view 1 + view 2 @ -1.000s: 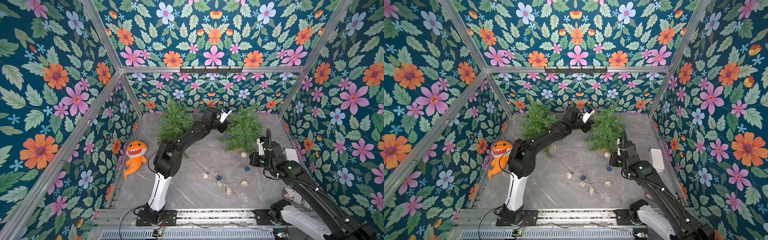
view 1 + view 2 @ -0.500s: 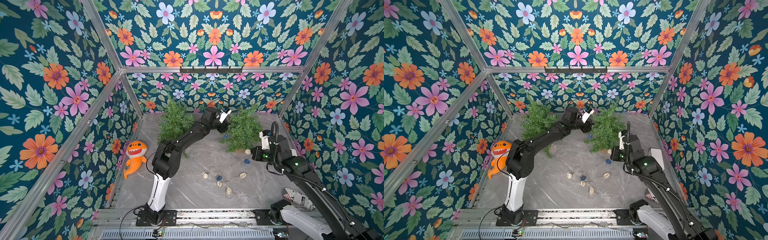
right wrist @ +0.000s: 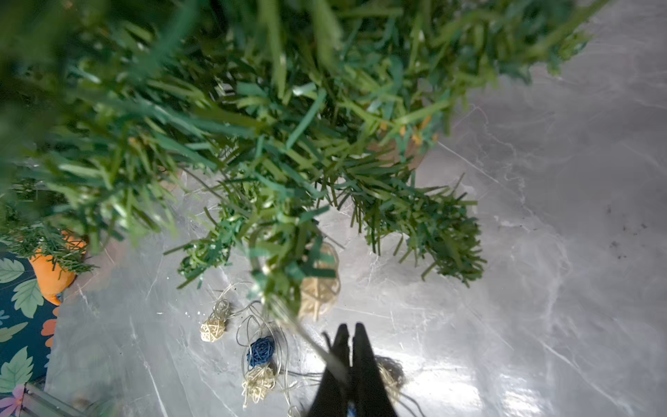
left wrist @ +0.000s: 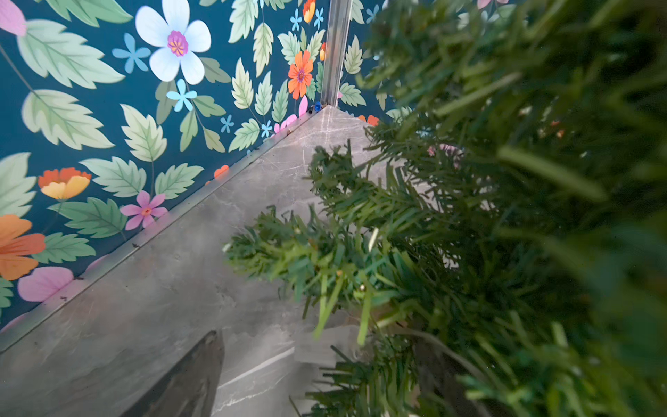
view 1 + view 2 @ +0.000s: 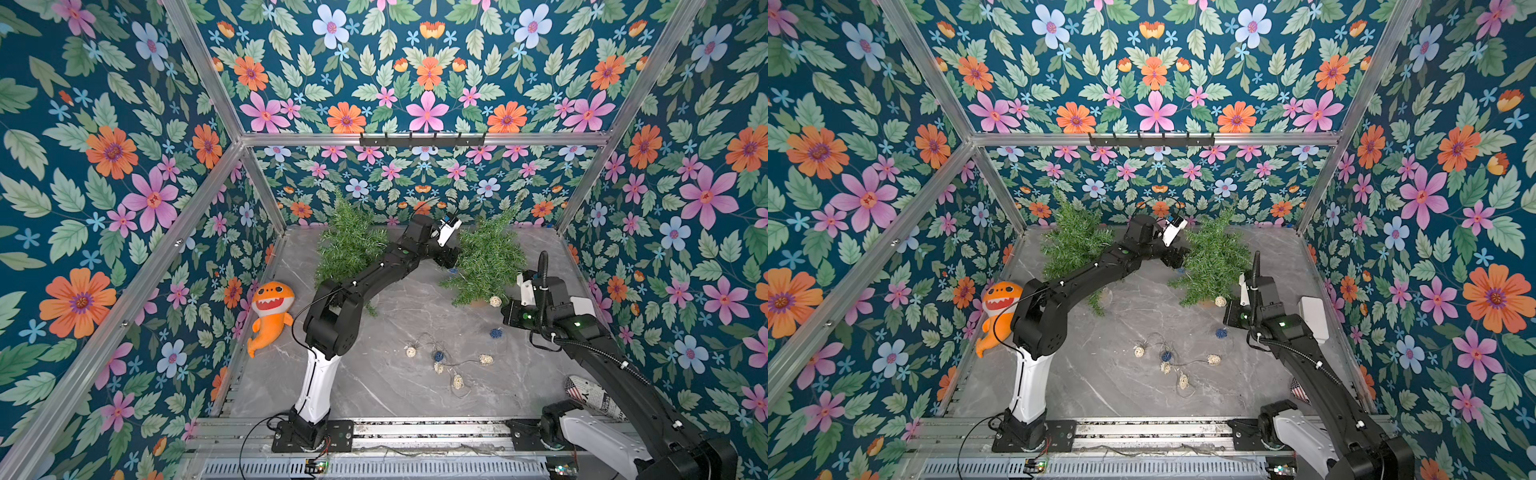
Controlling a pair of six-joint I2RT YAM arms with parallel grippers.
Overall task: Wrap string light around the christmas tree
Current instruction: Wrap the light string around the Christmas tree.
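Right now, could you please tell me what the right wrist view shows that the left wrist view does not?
Only the right wrist view shows the right gripper shut on the string light, its balls on the table, and an orange plush. Only the left wrist view shows the table's far corner and its upright metal post. Both show christmas tree branches, the grey table and floral wall.

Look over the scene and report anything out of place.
Most of the string light lies in a loose tangle on the table, in front of the right-hand christmas tree, not wound around it. An orange plush shark lies against a side wall.
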